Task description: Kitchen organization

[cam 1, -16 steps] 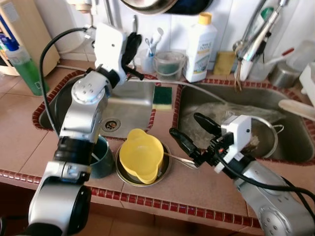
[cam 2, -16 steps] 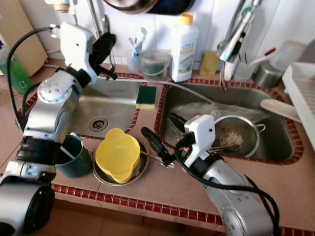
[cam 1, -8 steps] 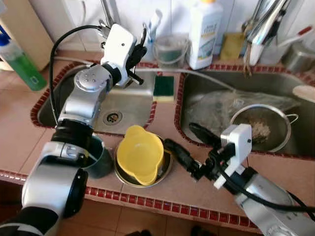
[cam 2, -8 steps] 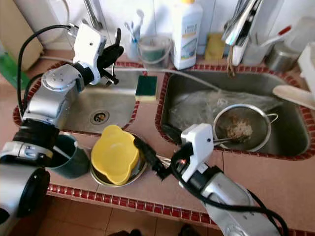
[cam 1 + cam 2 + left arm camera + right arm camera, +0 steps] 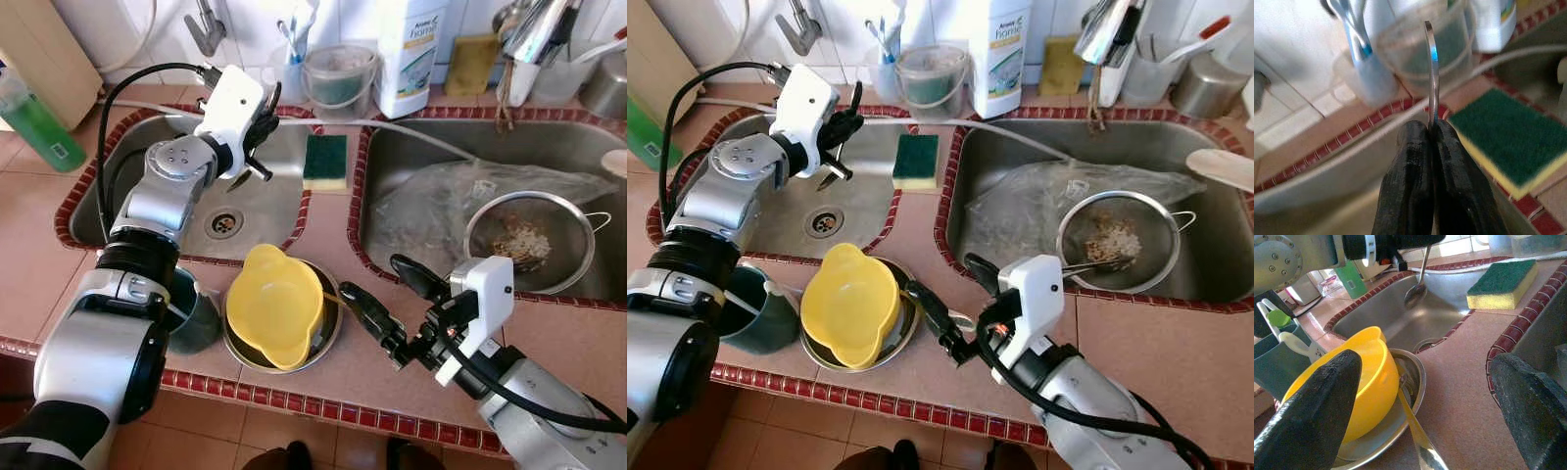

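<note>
My left gripper (image 5: pixel 257 147) is shut on a thin metal spoon (image 5: pixel 1418 286) and holds it over the left sink (image 5: pixel 269 211), with the spoon's bowl hanging down. The left wrist view has the spoon's handle (image 5: pixel 1433 73) pinched edge-on between the fingers (image 5: pixel 1410 166). My right gripper (image 5: pixel 369 274) stands open just above the counter, right of a yellow bowl (image 5: pixel 274 305). That bowl sits in a metal plate (image 5: pixel 331 333). A metal utensil (image 5: pixel 1415 431) leans on the plate's rim, between the open fingers.
A dark green mug (image 5: pixel 196 313) stands left of the plate. A green-and-yellow sponge (image 5: pixel 324 162) lies on the divider between the sinks. The right sink holds a strainer (image 5: pixel 529 240) and a plastic bag. Bottles (image 5: pixel 411 54) and a clear container (image 5: pixel 338 78) line the back.
The camera has tilted down. My left gripper has come down from near the back wall to over the left sink. The right gripper stays beside the plate.
</note>
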You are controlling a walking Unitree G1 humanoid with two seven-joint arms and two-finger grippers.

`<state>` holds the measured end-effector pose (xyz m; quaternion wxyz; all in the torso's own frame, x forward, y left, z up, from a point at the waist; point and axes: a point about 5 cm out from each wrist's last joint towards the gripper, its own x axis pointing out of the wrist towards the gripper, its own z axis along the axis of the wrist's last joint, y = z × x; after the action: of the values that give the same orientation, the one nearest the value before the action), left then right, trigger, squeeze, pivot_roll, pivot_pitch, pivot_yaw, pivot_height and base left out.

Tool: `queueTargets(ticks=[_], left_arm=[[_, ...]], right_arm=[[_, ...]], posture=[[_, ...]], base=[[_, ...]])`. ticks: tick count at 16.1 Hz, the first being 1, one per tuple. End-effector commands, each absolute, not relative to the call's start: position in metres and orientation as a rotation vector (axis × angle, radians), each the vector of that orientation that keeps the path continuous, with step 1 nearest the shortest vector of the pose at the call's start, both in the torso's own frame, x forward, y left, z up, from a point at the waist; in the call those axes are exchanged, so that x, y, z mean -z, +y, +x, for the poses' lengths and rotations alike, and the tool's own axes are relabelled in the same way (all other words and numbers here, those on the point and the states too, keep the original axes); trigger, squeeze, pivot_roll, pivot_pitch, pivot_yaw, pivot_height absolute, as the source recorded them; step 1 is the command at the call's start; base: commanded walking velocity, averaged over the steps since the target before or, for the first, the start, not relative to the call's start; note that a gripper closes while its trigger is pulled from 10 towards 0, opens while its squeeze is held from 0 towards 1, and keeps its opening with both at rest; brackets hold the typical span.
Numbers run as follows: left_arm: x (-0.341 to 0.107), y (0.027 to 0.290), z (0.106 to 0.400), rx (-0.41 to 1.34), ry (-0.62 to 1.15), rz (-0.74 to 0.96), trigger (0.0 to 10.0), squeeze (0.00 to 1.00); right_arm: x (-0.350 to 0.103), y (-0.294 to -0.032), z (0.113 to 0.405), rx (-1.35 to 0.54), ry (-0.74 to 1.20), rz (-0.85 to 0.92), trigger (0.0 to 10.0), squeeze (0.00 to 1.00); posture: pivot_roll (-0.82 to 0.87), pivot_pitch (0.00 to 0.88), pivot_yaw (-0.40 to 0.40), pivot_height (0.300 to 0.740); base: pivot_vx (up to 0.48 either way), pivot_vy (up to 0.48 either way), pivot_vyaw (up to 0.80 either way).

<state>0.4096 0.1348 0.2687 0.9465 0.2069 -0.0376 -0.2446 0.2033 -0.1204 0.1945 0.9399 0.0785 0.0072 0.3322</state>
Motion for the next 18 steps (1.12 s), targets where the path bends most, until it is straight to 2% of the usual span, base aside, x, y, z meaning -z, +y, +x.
queueTargets(ticks=[1,4,5,7,15,16,17,18], left_arm=[[-0.276,0.14,0.411,0.489,-0.071,0.456,10.0,0.0],[-0.269,0.141,0.411,0.504,-0.028,0.491,10.0,0.0],[-0.264,0.137,0.408,0.573,-0.016,0.502,10.0,0.0],[-0.259,0.138,0.407,0.592,0.012,0.524,10.0,0.0],[-0.252,0.146,0.407,0.59,0.072,0.545,10.0,0.01],[-0.252,0.146,0.407,0.592,0.078,0.542,10.0,0.36],[-0.252,0.146,0.407,0.596,0.082,0.503,10.0,1.0],[-0.253,0.146,0.407,0.594,0.08,0.503,10.0,1.0]], right_arm=[[-0.198,-0.119,0.199,-0.695,0.005,0.167,10.0,0.0],[-0.199,-0.119,0.201,-0.69,0.002,0.167,10.0,0.0],[-0.2,-0.118,0.202,-0.694,0.001,0.17,10.0,0.0],[-0.201,-0.119,0.203,-0.69,-0.001,0.176,10.0,0.0],[-0.209,-0.123,0.206,-0.684,-0.043,0.188,10.0,0.0],[-0.209,-0.122,0.206,-0.687,-0.043,0.191,10.0,0.0],[-0.209,-0.122,0.206,-0.688,-0.046,0.191,10.0,0.0],[-0.21,-0.122,0.206,-0.686,-0.049,0.191,10.0,0.0]], posture=[[-0.15,0.266,0.165,0.74],[-0.14,0.266,0.166,0.74],[-0.14,0.267,0.165,0.74],[-0.14,0.271,0.167,0.74],[-0.15,0.269,0.178,0.74],[-0.15,0.269,0.179,0.74],[-0.15,0.268,0.18,0.74],[-0.15,0.267,0.181,0.74]], base=[[0.0,0.0,0.0],[0.0,0.0,0.0],[0.0,0.0,0.0],[0.0,0.0,0.0],[0.0,0.0,0.0],[0.0,0.0,0.0],[0.0,0.0,0.0],[0.0,0.0,0.0]])
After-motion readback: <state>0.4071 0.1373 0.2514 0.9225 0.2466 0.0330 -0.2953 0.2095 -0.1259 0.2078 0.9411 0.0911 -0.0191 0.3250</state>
